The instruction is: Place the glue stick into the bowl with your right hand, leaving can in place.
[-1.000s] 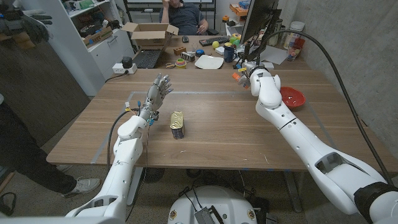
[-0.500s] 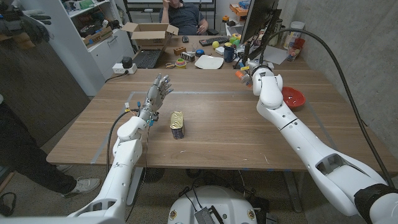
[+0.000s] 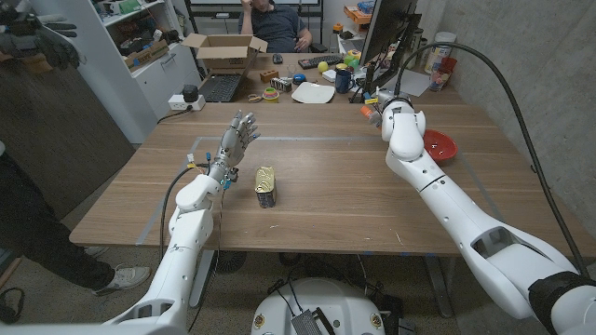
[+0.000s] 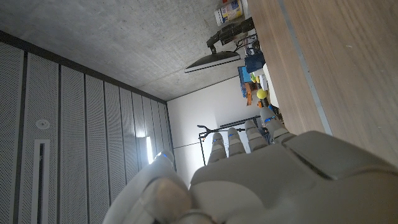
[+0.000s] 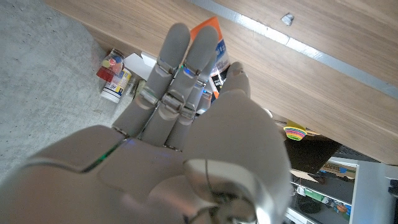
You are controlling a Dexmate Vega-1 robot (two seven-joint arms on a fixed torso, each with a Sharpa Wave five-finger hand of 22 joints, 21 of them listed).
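Observation:
My right hand (image 3: 380, 110) is raised over the table's far right part and holds the glue stick (image 3: 367, 110), whose orange cap pokes out past the fingers. In the right wrist view the glue stick (image 5: 211, 43) sits between the thumb and fingers of the right hand (image 5: 186, 118). The red bowl (image 3: 438, 145) stands on the table just right of that forearm. A yellow can (image 3: 266, 185) stands upright near the table's middle. My left hand (image 3: 237, 137) is held up left of the can with fingers spread, holding nothing; its palm shows in the left wrist view (image 4: 261, 168).
At the far table edge lie a white plate (image 3: 313, 92), a laptop (image 3: 222, 87), a cardboard box (image 3: 223, 51), a tape roll (image 3: 271, 93) and small clutter. A monitor (image 3: 386, 33) stands back right. A person sits behind the table; another stands at left.
My right hand has moved a little to the right, toward the bowl, carrying the glue stick. The left hand and the can are where they were.

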